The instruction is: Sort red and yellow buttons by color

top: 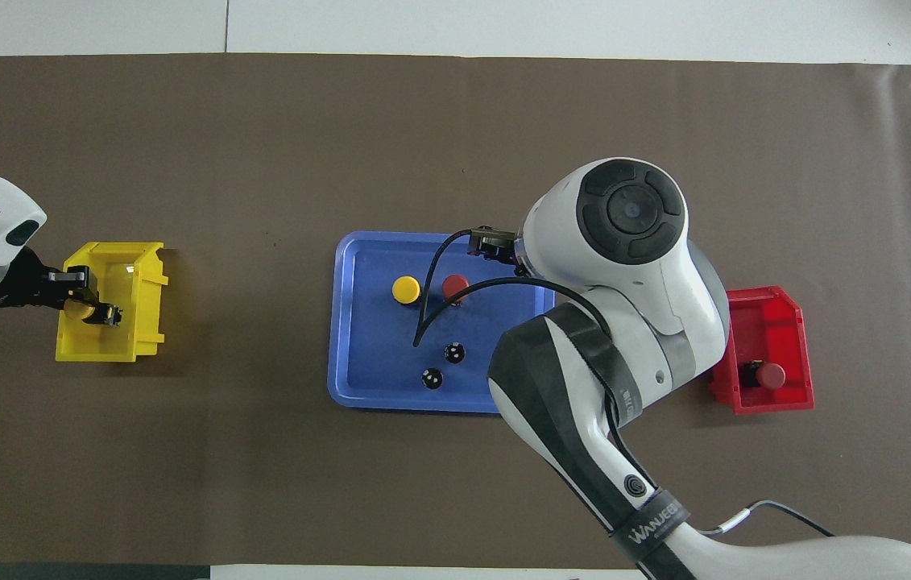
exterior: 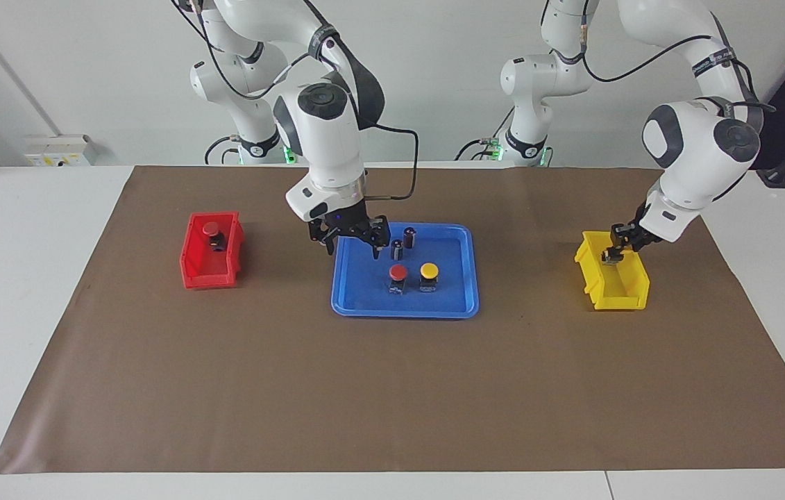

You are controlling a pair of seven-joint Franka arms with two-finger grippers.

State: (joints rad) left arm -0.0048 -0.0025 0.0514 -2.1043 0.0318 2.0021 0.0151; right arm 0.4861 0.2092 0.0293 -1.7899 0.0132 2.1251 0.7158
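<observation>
Left gripper pinching a yellow button above the yellow bin near the left arm's table edge — needs releasing; right gripper spread over the blue tray — red button looks next.

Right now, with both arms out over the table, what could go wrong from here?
The left gripper holds a yellow button over the yellow bin; released off-centre, it might bounce off the rim. The right gripper hangs over the blue tray beside two dark cylinders, which it might topple.
</observation>
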